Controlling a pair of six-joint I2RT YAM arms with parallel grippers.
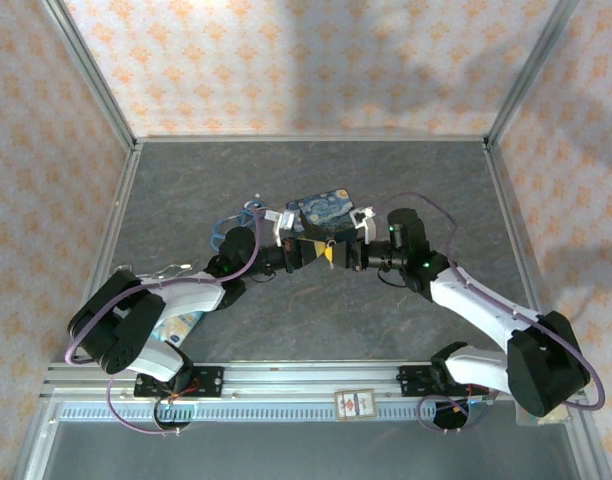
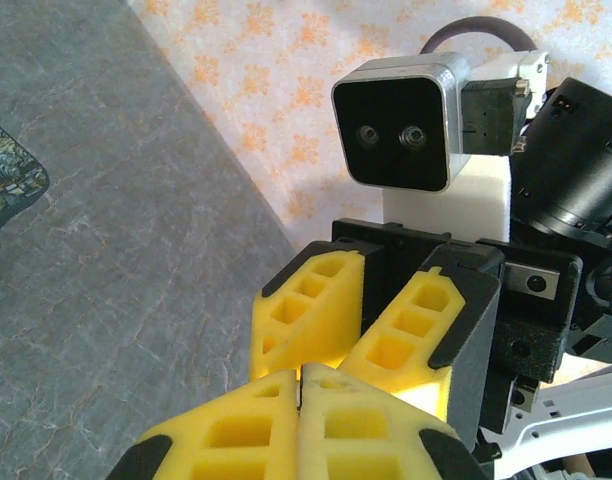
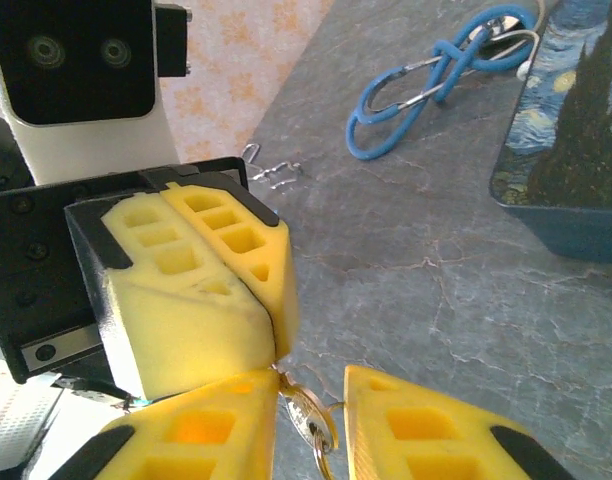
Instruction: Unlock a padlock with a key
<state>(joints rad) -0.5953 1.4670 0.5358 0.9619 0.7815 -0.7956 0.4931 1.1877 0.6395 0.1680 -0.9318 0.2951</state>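
Left end effector (image 2: 301, 382) shut; right end effector (image 3: 311, 388) narrow (key (image 3: 308, 422) between); table (image 1: 316, 325) edges far.

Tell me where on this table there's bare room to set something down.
Bare table lies right of the tin toward the right frame, behind the tin up to the back wall, and between the arms and the near rail. The centre is crowded: left gripper and right gripper meet beside the tin, with the blue cable on its left.
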